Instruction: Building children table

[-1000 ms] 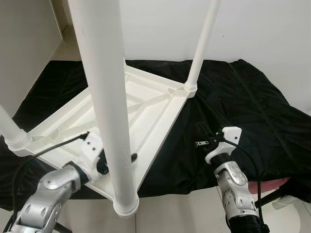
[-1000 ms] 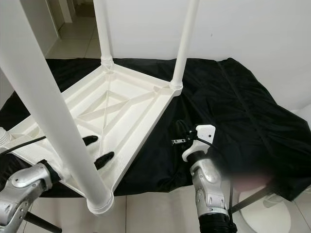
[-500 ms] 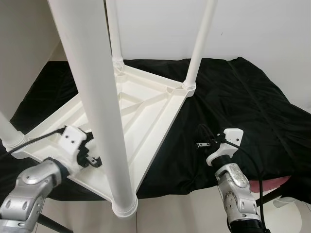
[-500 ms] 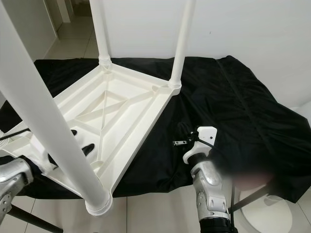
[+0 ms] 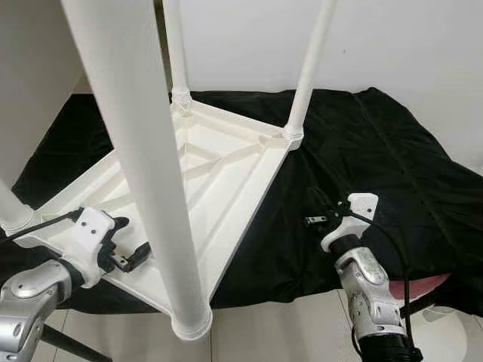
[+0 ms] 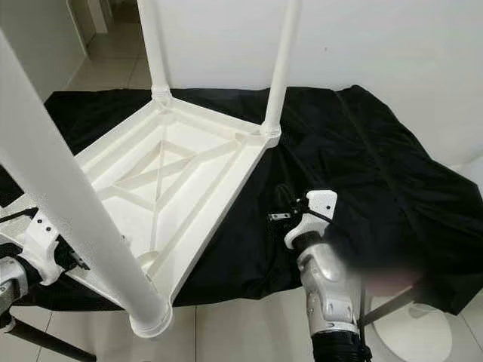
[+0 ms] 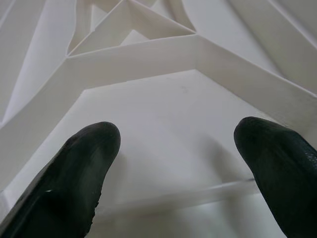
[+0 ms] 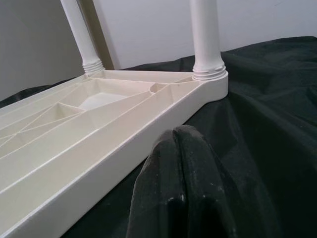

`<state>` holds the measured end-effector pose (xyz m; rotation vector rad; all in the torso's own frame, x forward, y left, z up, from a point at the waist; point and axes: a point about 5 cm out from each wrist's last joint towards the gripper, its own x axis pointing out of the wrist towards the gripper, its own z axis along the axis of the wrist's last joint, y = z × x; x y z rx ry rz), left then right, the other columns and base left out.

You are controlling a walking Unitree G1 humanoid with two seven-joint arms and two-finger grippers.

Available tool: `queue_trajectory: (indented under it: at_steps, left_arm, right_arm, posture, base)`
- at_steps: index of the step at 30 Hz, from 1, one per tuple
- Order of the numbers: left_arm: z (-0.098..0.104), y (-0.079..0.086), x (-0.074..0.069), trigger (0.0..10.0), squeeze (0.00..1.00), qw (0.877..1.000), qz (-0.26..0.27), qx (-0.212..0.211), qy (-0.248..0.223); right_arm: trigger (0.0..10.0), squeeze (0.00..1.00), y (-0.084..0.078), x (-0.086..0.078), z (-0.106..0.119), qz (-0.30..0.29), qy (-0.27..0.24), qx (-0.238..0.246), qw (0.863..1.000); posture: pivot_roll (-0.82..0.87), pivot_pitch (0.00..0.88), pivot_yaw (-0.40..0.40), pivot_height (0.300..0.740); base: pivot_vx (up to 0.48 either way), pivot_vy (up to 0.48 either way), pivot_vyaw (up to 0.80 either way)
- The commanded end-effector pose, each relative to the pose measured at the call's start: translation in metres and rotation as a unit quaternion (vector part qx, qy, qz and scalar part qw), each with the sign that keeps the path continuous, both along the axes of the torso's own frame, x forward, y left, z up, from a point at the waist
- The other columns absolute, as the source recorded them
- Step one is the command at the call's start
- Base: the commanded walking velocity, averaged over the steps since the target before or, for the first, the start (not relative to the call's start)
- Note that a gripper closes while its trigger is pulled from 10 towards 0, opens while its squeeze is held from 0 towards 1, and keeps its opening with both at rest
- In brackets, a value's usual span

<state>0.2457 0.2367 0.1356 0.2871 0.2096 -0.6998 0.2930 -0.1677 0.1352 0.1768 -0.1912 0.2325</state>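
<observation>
White plastic, the upside-down children's table (image 5: 226, 170) lies on a black cloth (image 5: 377, 158), legs pointing up, the near leg (image 5: 143, 166) closest to the camera. The left gripper (image 5: 130, 255) hovers at the table's near-left edge, fingers (image 7: 84, 168) spread wide above the ribbed underside, grasping nothing. The right gripper (image 5: 315, 207) sits over the cloth right of the table, fingers (image 8: 183, 183) pressed together, empty.
</observation>
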Motion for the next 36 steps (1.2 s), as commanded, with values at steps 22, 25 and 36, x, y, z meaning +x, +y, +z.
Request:
queue_trajectory:
  at_steps: [22,25,36]
  left_arm:
    - [0.009,-0.022,-0.029,10.0,0.00,0.979,-0.187,-0.049,0.063]
    - [0.005,-0.022,-0.031,10.0,0.00,0.978,-0.194,-0.032,0.070]
    - [0.002,-0.014,-0.029,10.0,0.00,0.975,-0.211,0.035,0.067]
  right_arm:
    - [10.0,0.00,-0.004,0.005,-0.002,0.008,0.013,-0.010,1.000]
    - [10.0,0.00,-0.006,0.006,-0.001,0.007,0.012,-0.013,1.000]
    - [10.0,0.00,-0.006,0.009,0.002,0.010,0.006,-0.016,1.000]
  posture:
    - [0.07,0.048,-0.028,0.740]
    - [0.07,0.048,-0.026,0.740]
    - [0.07,0.052,-0.023,0.740]
  base:
    - [0.000,0.000,0.00]
    - [0.000,0.000,0.00]
    - [0.000,0.000,0.00]
